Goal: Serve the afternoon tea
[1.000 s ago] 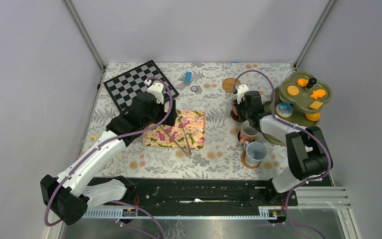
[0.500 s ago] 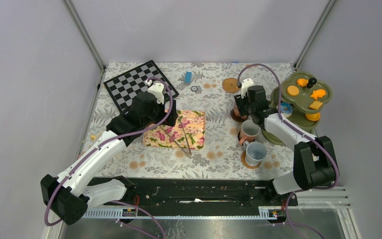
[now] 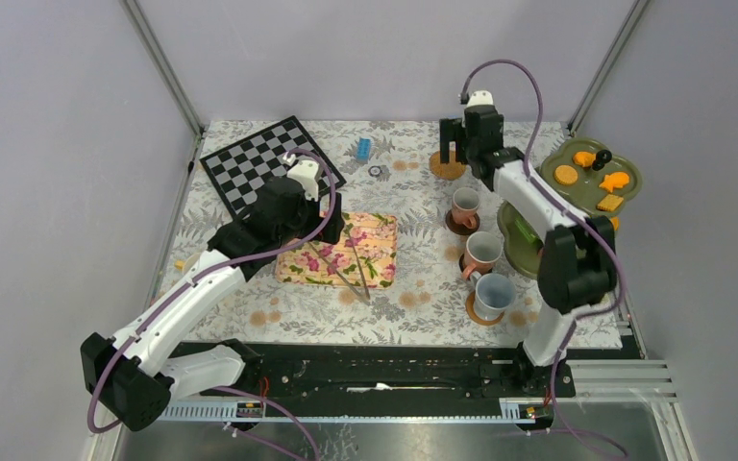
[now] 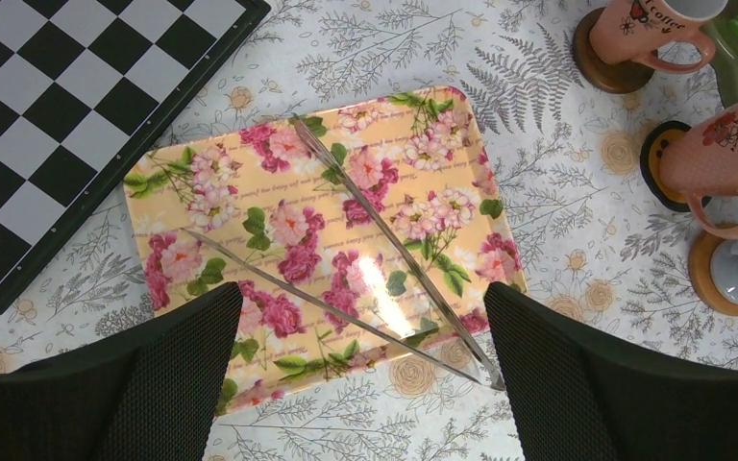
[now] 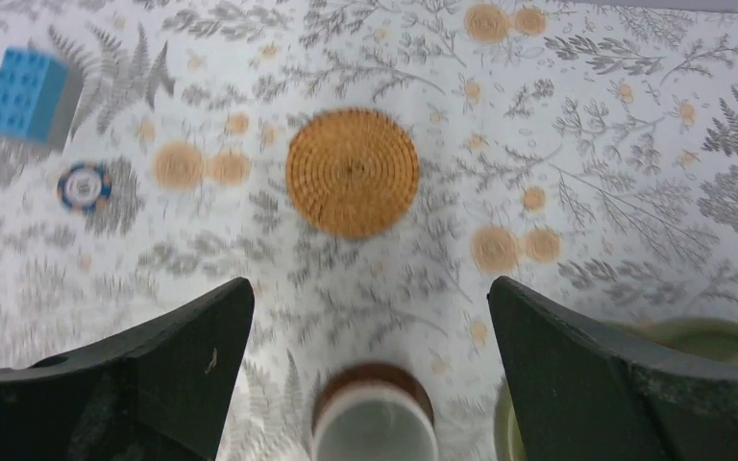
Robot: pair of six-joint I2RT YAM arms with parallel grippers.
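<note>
Three small mugs (image 3: 481, 252) on round brown coasters (image 3: 471, 312) just left of the green tiered stand.
Right gripper (image 5: 367, 288), jaws apart and empty, hangs over a bare woven coaster (image 5: 352, 171) near the far edge; left gripper (image 4: 363, 288) is likewise apart.

Table (image 3: 413, 317): chessboard (image 3: 250, 163), floral mat (image 3: 377, 238), blue block (image 3: 363, 147), chip (image 5: 84, 186), lone coaster (image 5: 352, 173)

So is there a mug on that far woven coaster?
No, the coaster lies bare; the nearest mug stands apart from it.
</note>
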